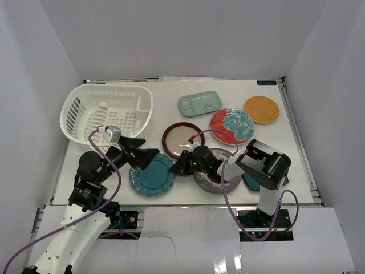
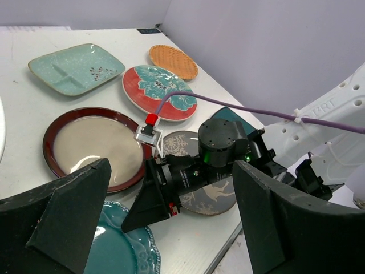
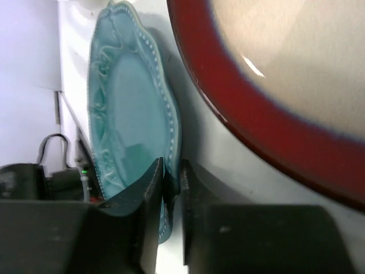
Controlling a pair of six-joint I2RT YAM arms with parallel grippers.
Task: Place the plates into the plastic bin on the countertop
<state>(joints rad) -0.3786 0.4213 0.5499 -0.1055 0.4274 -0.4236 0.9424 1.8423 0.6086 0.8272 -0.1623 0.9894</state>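
The teal scalloped plate lies at the front of the countertop. My right gripper is shut on its right rim; the right wrist view shows the rim pinched between the fingertips of the right gripper. My left gripper is open and empty, high above the plate's far left edge. In the left wrist view the left gripper faces the right gripper across the teal plate. The white plastic bin stands at the back left with no plate in it.
The red-rimmed cream plate lies just behind the right gripper. The grey patterned plate and dark-teal square plate lie partly under the right arm. The pale-green rectangular, floral and orange woven plates lie at the back right.
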